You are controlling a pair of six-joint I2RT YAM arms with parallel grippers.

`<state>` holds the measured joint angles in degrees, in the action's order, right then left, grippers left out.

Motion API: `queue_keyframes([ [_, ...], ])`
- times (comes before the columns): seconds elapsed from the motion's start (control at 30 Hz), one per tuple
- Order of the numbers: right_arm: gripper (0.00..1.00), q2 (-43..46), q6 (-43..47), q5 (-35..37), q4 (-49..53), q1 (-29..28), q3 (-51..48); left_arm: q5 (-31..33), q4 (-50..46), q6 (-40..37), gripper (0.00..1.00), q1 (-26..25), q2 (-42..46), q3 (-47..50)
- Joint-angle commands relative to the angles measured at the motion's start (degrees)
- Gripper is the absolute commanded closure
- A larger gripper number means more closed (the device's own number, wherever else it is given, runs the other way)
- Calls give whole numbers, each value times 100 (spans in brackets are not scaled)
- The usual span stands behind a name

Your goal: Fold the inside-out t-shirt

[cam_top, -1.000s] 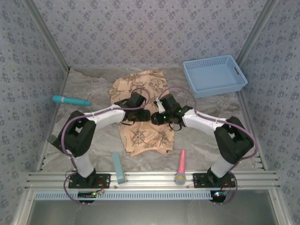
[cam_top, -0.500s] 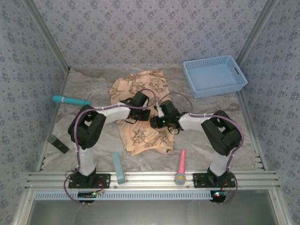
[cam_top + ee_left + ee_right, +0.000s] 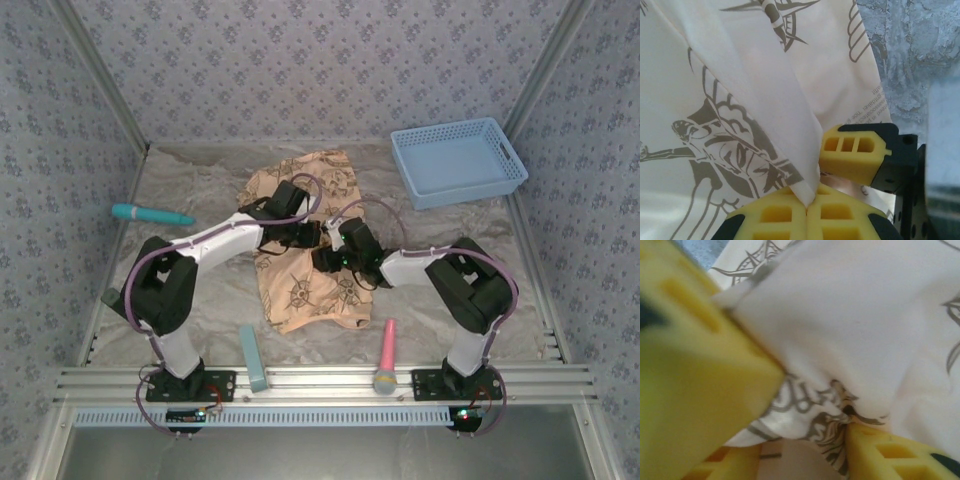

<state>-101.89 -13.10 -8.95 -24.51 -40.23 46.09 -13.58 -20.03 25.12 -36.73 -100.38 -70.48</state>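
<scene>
The inside-out t-shirt (image 3: 305, 292) lies crumpled mid-table, peach with a brown print, its far part bunched. Both grippers meet over its middle. My left gripper (image 3: 300, 233) is shut, and in the left wrist view its yellow pads (image 3: 807, 206) pinch a raised fold of the t-shirt (image 3: 740, 100). One yellow finger of the right gripper (image 3: 852, 152) stands just beside that fold. My right gripper (image 3: 326, 256) is close to the left one. In the right wrist view its gripper (image 3: 815, 405) has the jaws apart, with a bunch of the t-shirt (image 3: 855, 315) lying loosely between the fingers.
A blue basket (image 3: 458, 162) stands at the far right. A teal stick (image 3: 150, 214) lies at the left. Near the front edge lie a teal block (image 3: 253, 357) and a pink microphone (image 3: 386, 355). Patterned walls close in both sides and the back.
My left gripper has shut on a fold of the t-shirt. The right gripper's jaws have spread wider. The left gripper has risen slightly and the right one has sunk slightly.
</scene>
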Motion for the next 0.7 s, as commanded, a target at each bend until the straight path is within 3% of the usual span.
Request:
queue_keyframes([
  [0.0,37,37,254,568,-920,-185,-352,-311,-282,131,100,38,230,-107],
  [0.1,37,-109,351,664,-1318,-290,-421,-344,-312,165,100,40,297,-98],
  [0.17,42,-294,309,766,-1128,-308,-236,-394,-356,159,100,63,299,-111],
  [0.23,51,-484,267,1021,-1054,-340,-136,-440,-357,191,100,109,299,-82],
  [0.37,83,-661,238,1033,-1163,-270,-204,-615,-225,317,100,233,380,107],
  [0.43,99,-544,320,716,-1183,-208,-290,-617,-140,337,100,318,475,257],
  [0.57,100,104,549,-371,-1009,15,-472,-375,-49,289,100,550,532,565],
  [0.67,100,732,826,-1671,-574,259,-474,-109,-37,193,100,744,405,749],
])
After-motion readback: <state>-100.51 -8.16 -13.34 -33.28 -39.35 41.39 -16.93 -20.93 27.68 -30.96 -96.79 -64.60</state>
